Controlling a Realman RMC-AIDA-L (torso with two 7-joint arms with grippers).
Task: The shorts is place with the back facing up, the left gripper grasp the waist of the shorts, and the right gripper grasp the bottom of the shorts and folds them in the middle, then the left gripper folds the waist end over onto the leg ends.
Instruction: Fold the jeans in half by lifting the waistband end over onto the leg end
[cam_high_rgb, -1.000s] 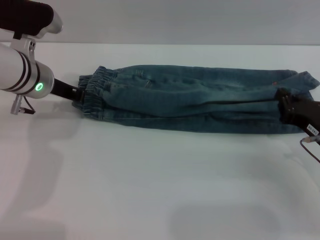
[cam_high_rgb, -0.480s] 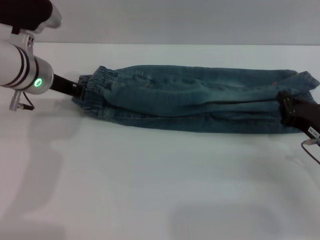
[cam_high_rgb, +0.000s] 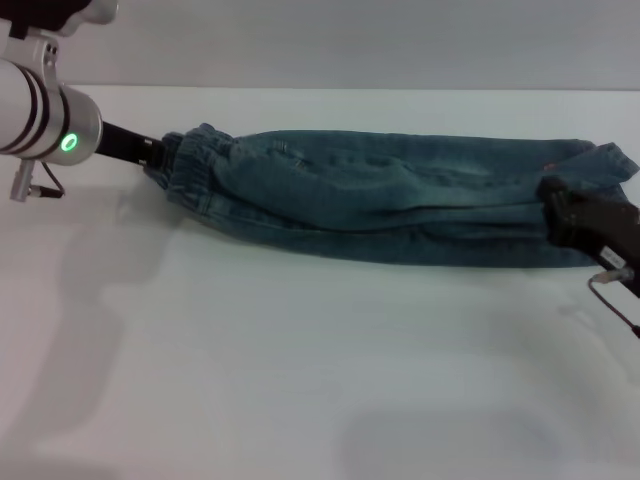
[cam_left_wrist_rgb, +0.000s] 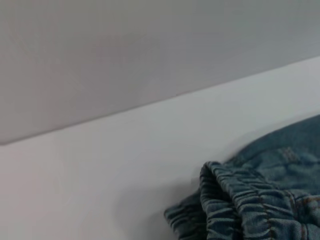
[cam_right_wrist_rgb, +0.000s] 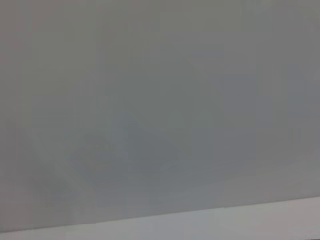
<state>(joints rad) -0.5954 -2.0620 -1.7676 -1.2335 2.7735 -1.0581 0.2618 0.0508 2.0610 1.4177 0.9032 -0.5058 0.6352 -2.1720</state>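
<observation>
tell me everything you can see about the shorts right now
The shorts are faded blue denim, folded lengthwise into a long narrow band lying across the white table. The puckered elastic waist is at the robot's left, met by the left gripper; in the left wrist view its gathered layers look bunched and stacked. The hemmed leg ends are at the right, where the right gripper is above the cloth. Soft creases run along its length.
</observation>
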